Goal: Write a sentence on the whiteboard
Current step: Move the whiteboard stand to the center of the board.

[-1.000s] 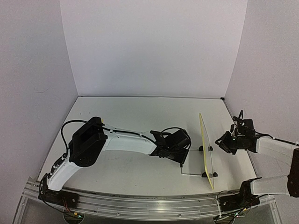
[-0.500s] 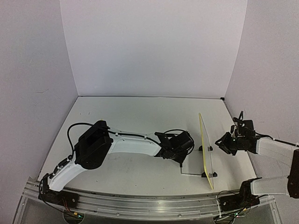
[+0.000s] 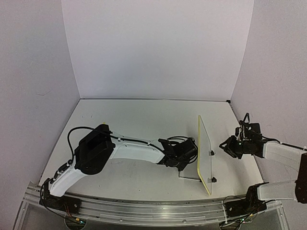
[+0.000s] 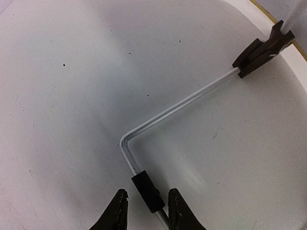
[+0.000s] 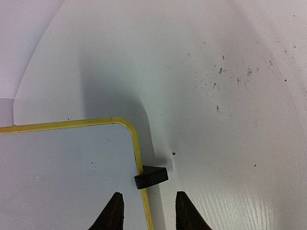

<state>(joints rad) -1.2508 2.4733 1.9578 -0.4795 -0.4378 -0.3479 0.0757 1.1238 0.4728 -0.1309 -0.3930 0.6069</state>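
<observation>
Whiteboard (image 3: 204, 152) stands upright on the table (image 3: 134, 115), right of centre and nearer the front edge than the back, seen almost edge-on from above and leaning a little. A bent wire stand (image 4: 182, 103) lies flat on the table on the board's left side and runs to a black clip foot (image 4: 259, 50) at the board's bottom edge.

Left gripper (image 4: 147, 192) is low over the table at the near end of that wire. Its jaws are narrow and sit either side of a black sleeve (image 4: 144, 184) on the wire. There is a sliver of gap on one side, so it is not clamped.

Right gripper (image 3: 224, 145) hangs just right of the board, apart from it. Jaws are partly apart and hold nothing. Its own view looks at the board's rounded corner, the yellow rim (image 5: 72, 124) and a second black clip (image 5: 151, 178).

Can't make out any writing on the board face.
</observation>
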